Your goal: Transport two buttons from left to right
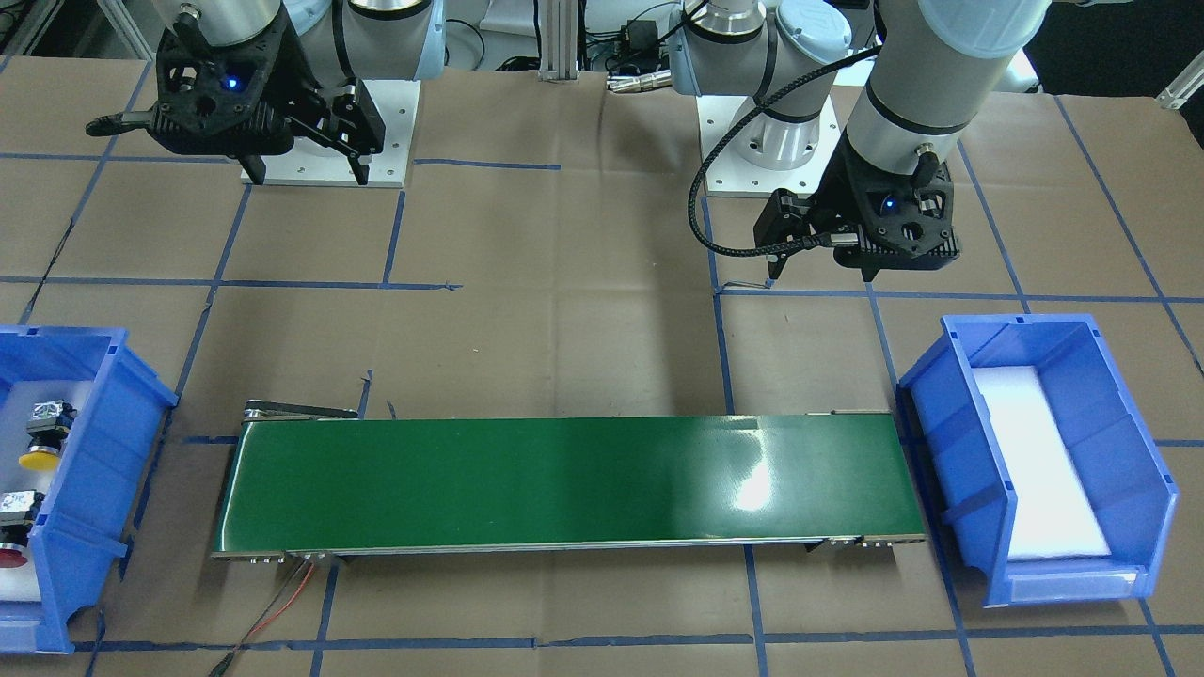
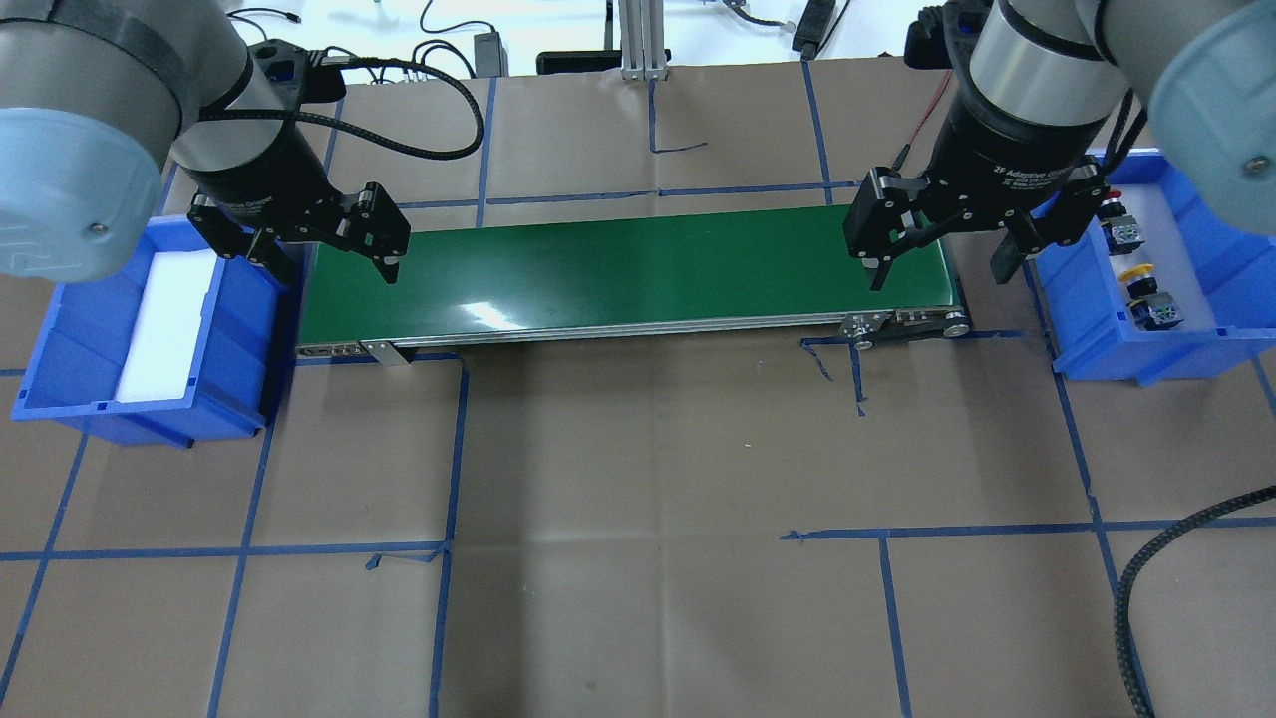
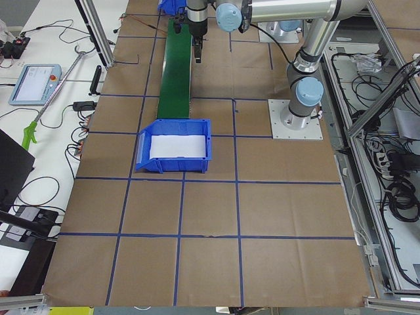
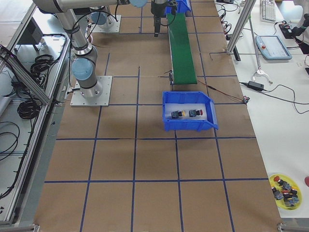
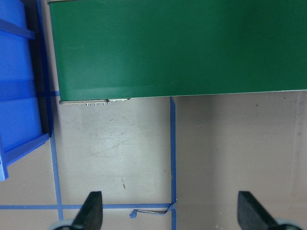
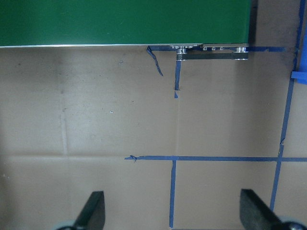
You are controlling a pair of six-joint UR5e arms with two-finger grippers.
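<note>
Green conveyor belt toward the bench's near edge.
Yellow-capped button, red-capped button in blue plastic bin at bench's end; left end effector, right end effector both released.

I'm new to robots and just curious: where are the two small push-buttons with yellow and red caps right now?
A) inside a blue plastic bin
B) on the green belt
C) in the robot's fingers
A: the yellow-capped button and red-capped button both sit inside one blue plastic bin.
</note>
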